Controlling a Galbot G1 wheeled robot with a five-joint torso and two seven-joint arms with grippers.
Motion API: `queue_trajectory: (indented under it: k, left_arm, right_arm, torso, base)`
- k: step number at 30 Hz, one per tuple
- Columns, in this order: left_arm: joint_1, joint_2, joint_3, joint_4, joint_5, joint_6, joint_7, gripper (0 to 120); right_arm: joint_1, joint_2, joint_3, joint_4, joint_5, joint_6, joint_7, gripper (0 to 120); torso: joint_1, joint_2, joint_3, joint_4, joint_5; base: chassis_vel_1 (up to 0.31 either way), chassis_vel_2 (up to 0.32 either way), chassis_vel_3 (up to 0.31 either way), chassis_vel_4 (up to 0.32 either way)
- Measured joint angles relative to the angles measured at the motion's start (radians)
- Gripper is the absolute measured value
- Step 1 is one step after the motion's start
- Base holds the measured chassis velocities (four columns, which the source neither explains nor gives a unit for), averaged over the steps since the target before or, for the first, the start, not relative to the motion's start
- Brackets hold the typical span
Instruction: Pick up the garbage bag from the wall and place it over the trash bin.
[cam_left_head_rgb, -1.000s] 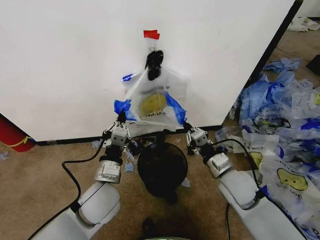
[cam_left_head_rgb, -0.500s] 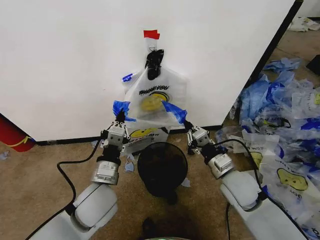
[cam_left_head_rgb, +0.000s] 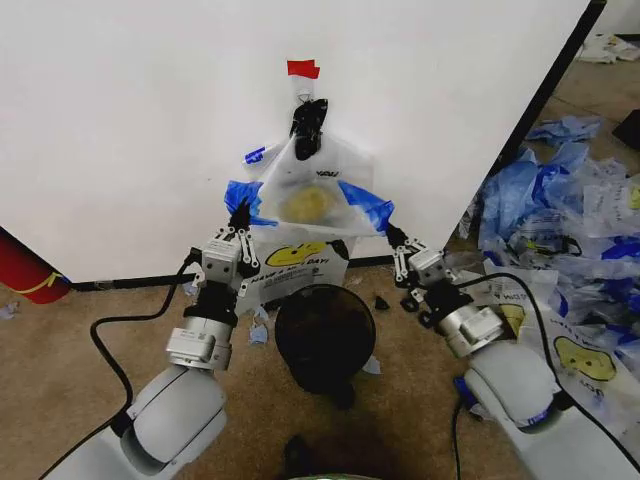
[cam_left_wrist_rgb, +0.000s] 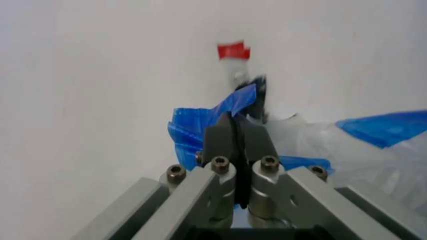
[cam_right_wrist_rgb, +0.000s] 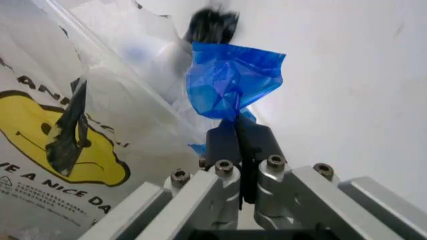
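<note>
a: nearest the robot, on the floor, sits the trash bin, with nothing over its rim. so the placing part is not done?

b: not yet, i'd judge. just above and to either side of the trash bin are the two grippers. the left gripper has its jaws pressed together on a blue tape strip at the bag's left edge; the left wrist view shows the jaws shut with blue plastic pinched between them.

a: and the other side?

b: the right gripper is up and right of the trash bin, jaws likewise closed on the blue strip at the bag's right edge.

a: where is the garbage bag itself?

b: above and behind the trash bin, against the wall. the garbage bag hangs from a black clip under a bit of red tape, its upper part spread wide between the two grippers.

a: so the grasp is made, the rest is left.

b: that's my reading: both sides are held, but the bag is not yet freed from the clip, nor brought down over the trash bin's mouth.
</note>
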Motion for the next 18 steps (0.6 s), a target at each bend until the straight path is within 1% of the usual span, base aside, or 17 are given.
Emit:
queue_trajectory:
  k: [6, 8, 9, 13, 18]
  left_arm:
    - [0.006, 0.004, -0.017, -0.051, -0.048, -0.015, 0.016, 0]
    - [0.005, 0.005, -0.019, -0.081, -0.092, -0.013, 0.018, 0]
    - [0.005, 0.005, -0.019, -0.081, -0.092, -0.013, 0.018, 0]
    - [0.009, 0.007, -0.014, -0.097, -0.170, -0.018, 0.023, 0]
    - [0.027, 0.006, -0.008, -0.097, -0.210, -0.030, 0.020, 0]
  right_arm:
    - [-0.037, -0.005, 0.048, 0.044, 0.024, 0.014, -0.009, 0]
    - [-0.062, -0.009, 0.078, 0.072, 0.048, 0.016, -0.010, 0]
    - [-0.062, -0.009, 0.078, 0.072, 0.048, 0.016, -0.010, 0]
    - [-0.109, -0.013, 0.129, 0.116, 0.081, 0.017, -0.009, 0]
    - [-0.138, -0.013, 0.134, 0.134, 0.121, 0.007, -0.003, 0]
  torso:
    - [0.000, 0.000, 0.000, 0.0000, 0.0000]
    - [0.000, 0.000, 0.000, 0.0001, -0.0001]
    - [0.000, 0.000, 0.000, 0.0001, -0.0001]
    - [0.000, 0.000, 0.000, -0.0001, -0.0001]
    - [0.000, 0.000, 0.000, 0.0000, -0.0001]
  base:
    - [0.000, 0.000, 0.000, 0.000]
    - [0.000, 0.000, 0.000, 0.000]
    - [0.000, 0.000, 0.000, 0.000]
    - [0.000, 0.000, 0.000, 0.000]
    - [0.000, 0.000, 0.000, 0.000]
